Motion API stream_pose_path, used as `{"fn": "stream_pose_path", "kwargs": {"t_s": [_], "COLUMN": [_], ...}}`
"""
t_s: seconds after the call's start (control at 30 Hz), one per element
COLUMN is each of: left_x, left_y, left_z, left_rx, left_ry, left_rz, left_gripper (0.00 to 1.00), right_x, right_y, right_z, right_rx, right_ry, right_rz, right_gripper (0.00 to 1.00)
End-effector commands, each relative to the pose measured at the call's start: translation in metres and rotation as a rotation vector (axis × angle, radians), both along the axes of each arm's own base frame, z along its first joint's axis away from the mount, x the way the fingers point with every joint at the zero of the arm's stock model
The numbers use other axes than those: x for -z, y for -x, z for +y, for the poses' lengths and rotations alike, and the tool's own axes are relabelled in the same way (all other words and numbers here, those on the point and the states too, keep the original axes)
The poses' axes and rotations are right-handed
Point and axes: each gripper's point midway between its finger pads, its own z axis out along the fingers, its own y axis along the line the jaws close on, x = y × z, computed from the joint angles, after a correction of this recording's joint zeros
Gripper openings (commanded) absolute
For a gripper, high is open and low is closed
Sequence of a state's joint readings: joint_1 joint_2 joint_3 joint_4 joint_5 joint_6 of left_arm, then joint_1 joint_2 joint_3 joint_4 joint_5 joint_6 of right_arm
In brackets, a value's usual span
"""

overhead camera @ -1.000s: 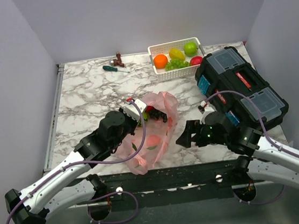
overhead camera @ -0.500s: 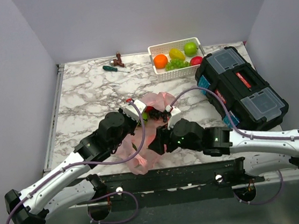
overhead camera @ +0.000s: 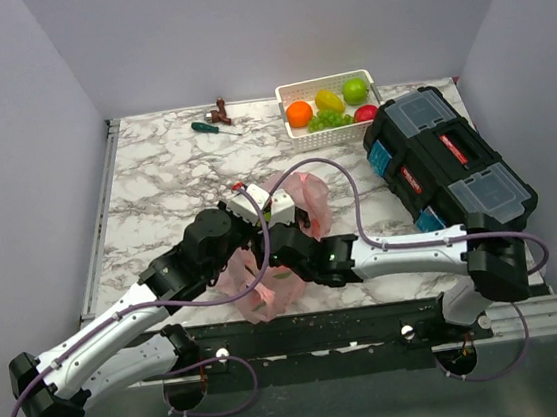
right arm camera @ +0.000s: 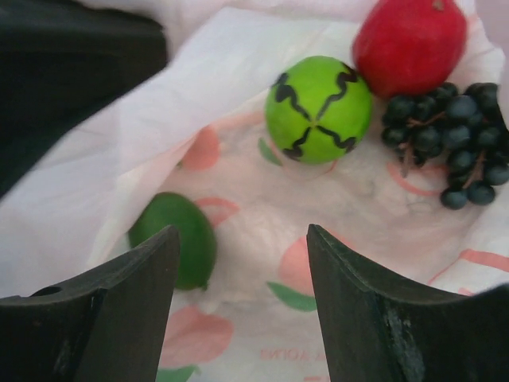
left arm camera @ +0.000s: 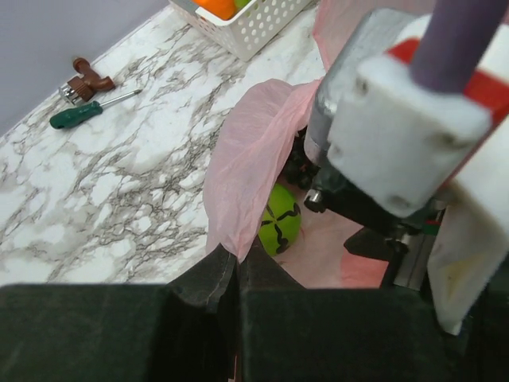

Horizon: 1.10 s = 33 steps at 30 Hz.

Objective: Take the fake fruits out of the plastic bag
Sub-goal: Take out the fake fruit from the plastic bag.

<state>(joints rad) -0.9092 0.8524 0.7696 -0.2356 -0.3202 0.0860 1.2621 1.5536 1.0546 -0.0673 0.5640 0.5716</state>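
Note:
The pink plastic bag (overhead camera: pixel 309 193) lies mid-table. My left gripper (left arm camera: pixel 235 256) is shut on its raised edge (left arm camera: pixel 246 159), holding the mouth up. My right gripper (right arm camera: pixel 242 239) is inside the bag, open, with nothing between its fingers. Ahead of it on the bag's floor (right arm camera: pixel 262 199) lie fake fruits: a bright green ball with black zigzag lines (right arm camera: pixel 318 109), a red apple (right arm camera: pixel 409 44), a dark grape bunch (right arm camera: pixel 445 143) and a darker green fruit (right arm camera: pixel 179 235) beside the left fingertip (right arm camera: pixel 163 255). In the top view the right gripper (overhead camera: pixel 280 236) is mostly hidden by the left wrist and the bag.
A white basket (overhead camera: pixel 291 94) at the back holds an orange (overhead camera: pixel 299 114), lemon (overhead camera: pixel 328 99), green apple (overhead camera: pixel 355 89), green grapes (overhead camera: pixel 327 119) and a red apple (overhead camera: pixel 366 113). A black toolbox (overhead camera: pixel 449 159) fills the right side. A green-handled screwdriver (overhead camera: pixel 211 127) lies at the back.
My right arm has swung left from beside the toolbox into the bag's mouth, and its jaws have narrowed somewhat. The left gripper has kept hold of the bag's edge.

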Motion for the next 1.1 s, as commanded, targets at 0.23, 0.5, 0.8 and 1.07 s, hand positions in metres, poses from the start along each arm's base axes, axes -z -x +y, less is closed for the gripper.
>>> {"fn": "stream_pose_path", "kwargs": {"t_s": [0.23,0.5,0.8,1.07], "left_x": [-0.005,-0.006,-0.007,-0.008], "left_y": [0.003,0.005,0.007,0.008], "left_z": [-0.003,-0.005,-0.01,-0.013], "left_rx": [0.016,0.028,0.048,0.061], "left_ry": [0.02,0.026,0.034,0.047], "left_rz": [-0.025,-0.027,-0.019,-0.014], "left_gripper": [0.0,0.0,0.0,0.0], "right_x": [0.022,0.04,0.058,0.075], "right_y": [-0.056,-0.07,-0.084,-0.095], "right_z": [-0.002,0.005,0.004,0.003], "right_rx": [0.203,0.181,0.192,0.189], "right_ry": [0.093,0.045,0.028,0.014], "right_rz": [-0.163,-0.193,-0.231,-0.273], "right_gripper": [0.71,0.8,0.88,0.92]}}
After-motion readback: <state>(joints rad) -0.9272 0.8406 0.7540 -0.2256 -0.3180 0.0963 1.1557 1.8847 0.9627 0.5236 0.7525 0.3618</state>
